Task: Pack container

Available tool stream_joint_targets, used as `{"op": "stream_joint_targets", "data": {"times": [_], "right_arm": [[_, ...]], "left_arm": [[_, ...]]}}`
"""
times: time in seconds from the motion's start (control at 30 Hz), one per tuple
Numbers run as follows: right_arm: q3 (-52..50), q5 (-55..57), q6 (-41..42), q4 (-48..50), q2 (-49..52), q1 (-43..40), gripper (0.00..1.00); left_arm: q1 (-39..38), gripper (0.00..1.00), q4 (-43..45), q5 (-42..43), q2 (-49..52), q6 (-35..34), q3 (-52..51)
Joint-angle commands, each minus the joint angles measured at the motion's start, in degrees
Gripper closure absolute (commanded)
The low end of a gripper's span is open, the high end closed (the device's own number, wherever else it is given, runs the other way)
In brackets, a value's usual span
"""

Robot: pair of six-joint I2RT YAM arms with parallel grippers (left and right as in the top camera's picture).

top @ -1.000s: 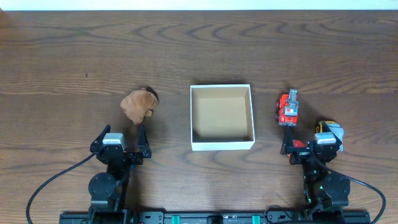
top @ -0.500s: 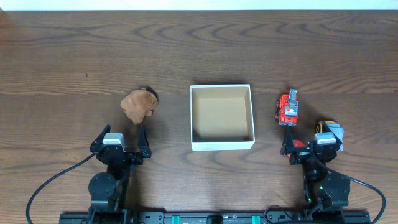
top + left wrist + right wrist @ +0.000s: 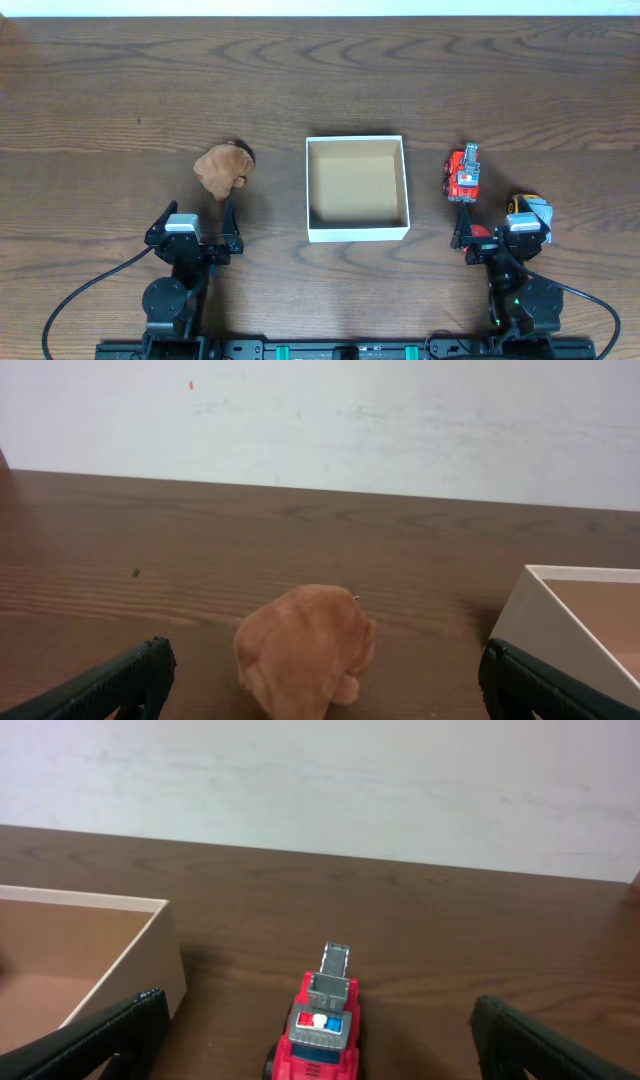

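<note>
**Box between two toys**

A white-walled box (image 3: 358,235) sits mid-tabletop (image 3: 320,90), its tan inside showing. A brown plush (image 3: 221,168) lies apart on its left and a red truck (image 3: 462,175) on its right. Left fingers (image 3: 230,217) and right fingers (image 3: 459,230) are spread wide behind the toys, touching neither.

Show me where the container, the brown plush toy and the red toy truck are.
container (image 3: 357,234), overhead view, front white wall.
brown plush toy (image 3: 220,168), overhead view, middle of its body.
red toy truck (image 3: 462,177), overhead view, red body.
</note>
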Motion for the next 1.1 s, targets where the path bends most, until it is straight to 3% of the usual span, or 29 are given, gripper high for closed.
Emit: {"op": "stream_joint_targets", "data": {"times": [0.0, 0.67, 1.07], "right_arm": [[-0.26, 0.42, 0.44, -0.04, -0.31, -0.26, 0.01], [-0.26, 0.42, 0.44, -0.04, -0.31, -0.28, 0.01], [-0.26, 0.42, 0.44, -0.04, -0.31, -0.28, 0.01]], "left_arm": [[0.24, 0.02, -2.54, 0.59, -0.5, -0.11, -0.52], [0.24, 0.02, -2.73, 0.61, 0.0, -2.29, 0.79], [0.24, 0.02, -2.01, 0.59, 10.01, -2.27, 5.9]]}}
